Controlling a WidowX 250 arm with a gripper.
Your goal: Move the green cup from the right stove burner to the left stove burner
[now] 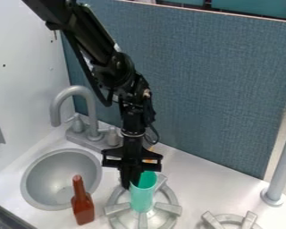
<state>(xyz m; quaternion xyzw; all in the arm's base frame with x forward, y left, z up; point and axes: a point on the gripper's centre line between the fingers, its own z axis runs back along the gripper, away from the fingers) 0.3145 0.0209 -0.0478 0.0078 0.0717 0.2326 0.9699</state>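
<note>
The black arm [118,71] comes in from the top edge, left of the middle, and slants down to a black gripper [131,182] that hangs over the near burner area, pointing down at the far left part of a turquoise cup [143,195]. How far apart the jaws stand cannot be told, nor whether they are closed on the cup's rim; the gripper's lower end overlaps that rim in the view. The cup is roughly upright, mouth up, over the middle of a toy stove burner [168,207] with thick grey radial bars; whether its base rests on them is unclear. To the left of this burner a reddish-brown bottle [83,209] with a narrow neck is upright, its neck and shoulder overlapping the right near edge of a round grey sink [35,174]. Behind the sink, a curved grey faucet [80,89] rises from a grey base [89,142], with a small knobbed fitting [78,125] on its left and another [114,136] on its right. A second burner [232,218] is partly cut off by the near edge, right of the first. Farther right, a grey post [282,165] stands in a round foot on the white counter [208,185]. A blue-grey textured panel [199,85] rises along the far side, meeting a white wall [23,71] at the left.
</note>
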